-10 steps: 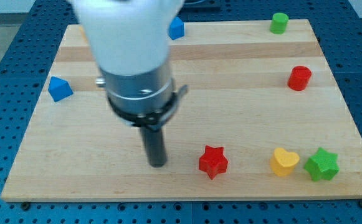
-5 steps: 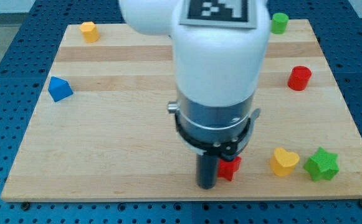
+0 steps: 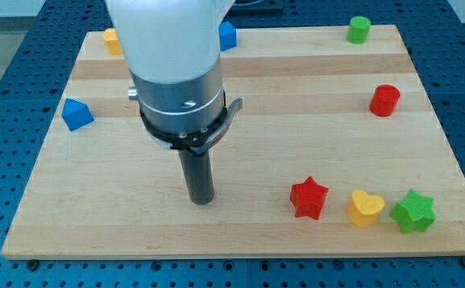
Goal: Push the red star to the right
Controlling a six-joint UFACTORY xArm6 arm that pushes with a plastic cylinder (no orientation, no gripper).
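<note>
The red star (image 3: 309,198) lies near the board's bottom edge, right of centre, close to the yellow heart (image 3: 365,208) on its right. My tip (image 3: 202,200) rests on the board well to the left of the red star, with a clear gap between them. The arm's white and grey body rises above the rod and hides part of the board's upper left.
A green star (image 3: 413,212) sits right of the yellow heart. A red cylinder (image 3: 385,100) is at the right, a green cylinder (image 3: 359,30) at top right. A blue block (image 3: 76,114) is at left, another blue block (image 3: 227,36) and a yellow block (image 3: 110,38) at the top.
The red star has moved right, from about mid-bottom to close beside the yellow heart. My tip swung right against the star, then came back left to about where it started.
</note>
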